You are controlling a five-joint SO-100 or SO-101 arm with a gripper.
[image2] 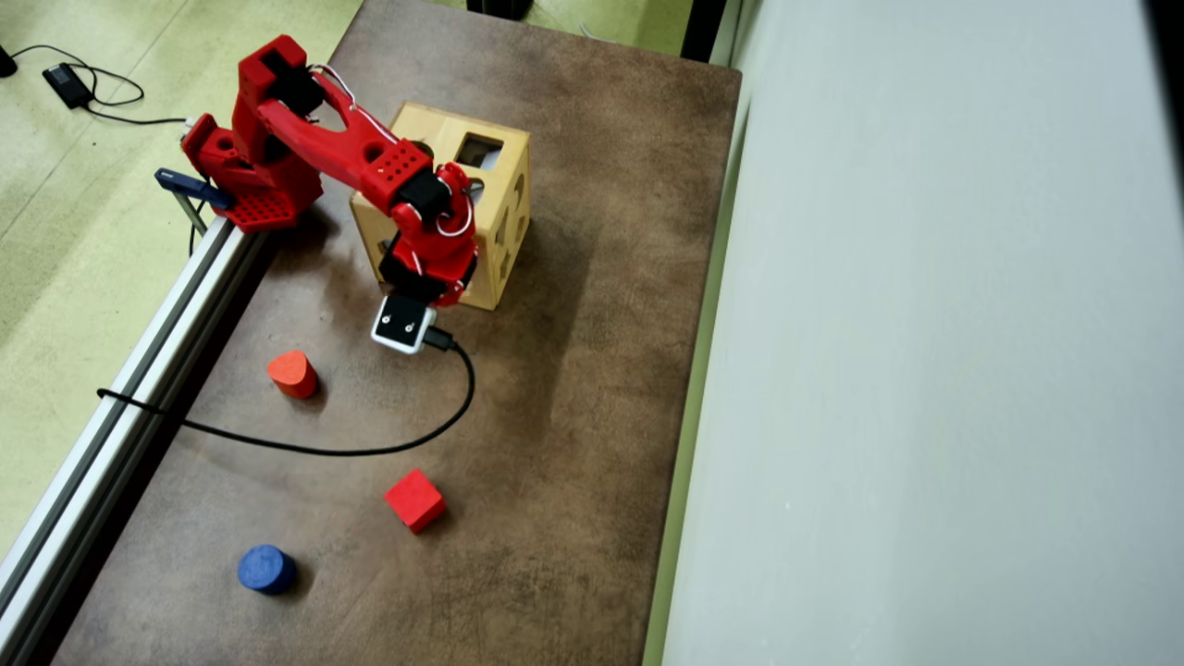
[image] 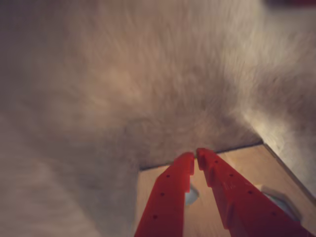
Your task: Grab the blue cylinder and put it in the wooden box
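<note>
The blue cylinder (image2: 266, 568) stands on the brown table near its front left corner in the overhead view, far from the arm. It does not show in the wrist view. The wooden box (image2: 504, 217) sits at the back of the table, and the red arm is folded over its top. In the wrist view my red gripper (image: 195, 154) hangs just above the box top (image: 261, 165) near its edge. Its fingertips almost touch and hold nothing. From overhead the jaws are hidden under the wrist.
An orange-red rounded block (image2: 293, 374) and a red cube (image2: 414, 499) lie between the box and the cylinder. A black cable (image2: 370, 450) curves across the table from the wrist camera. An aluminium rail (image2: 139, 370) lines the left edge and a pale panel (image2: 925, 370) the right.
</note>
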